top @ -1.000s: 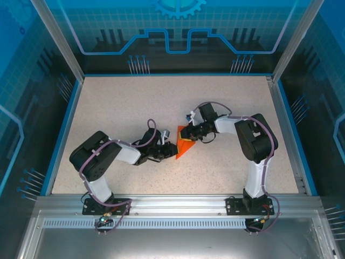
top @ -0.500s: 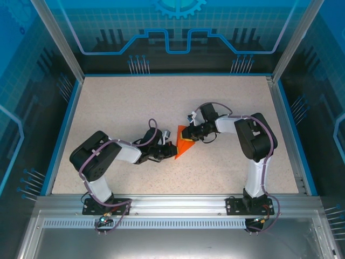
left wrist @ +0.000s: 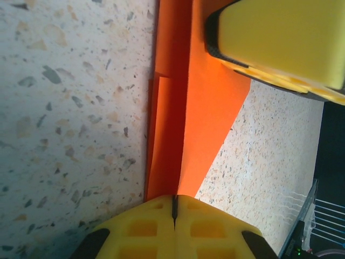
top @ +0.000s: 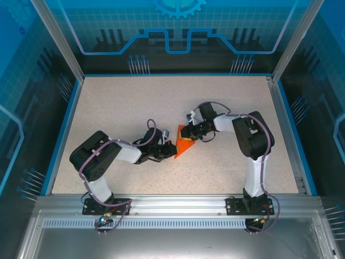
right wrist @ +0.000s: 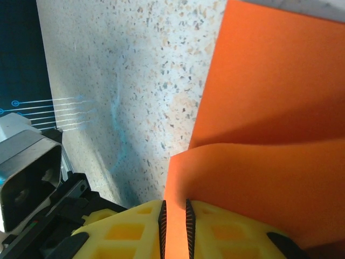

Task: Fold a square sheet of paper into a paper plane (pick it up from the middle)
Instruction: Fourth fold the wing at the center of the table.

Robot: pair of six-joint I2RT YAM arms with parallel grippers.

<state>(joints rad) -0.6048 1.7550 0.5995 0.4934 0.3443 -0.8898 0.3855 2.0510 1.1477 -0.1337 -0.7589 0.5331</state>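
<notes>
The sheet of paper (top: 184, 149) is bright orange and folded into a pointed wedge at the middle of the table. In the left wrist view its layered folds (left wrist: 183, 108) run straight up from my left gripper (left wrist: 174, 208). That gripper's yellow fingers are pressed together on the paper's near edge at the crease. My left gripper (top: 172, 147) sits at the wedge's left side. My right gripper (top: 187, 131) is at its far end. A raised flap of the paper (right wrist: 259, 172) passes between the right gripper's (right wrist: 175, 216) jaws, which are partly open.
The speckled tabletop (top: 124, 108) is bordered by a blue rim (top: 64, 129) and glass walls. The right gripper's yellow finger (left wrist: 280, 38) shows at the top of the left wrist view, resting over the paper. The left arm's dark wrist body (right wrist: 32, 178) shows in the right wrist view.
My left gripper has closed fully on the paper's edge. The right gripper and the paper's tip have shifted slightly to the left.
</notes>
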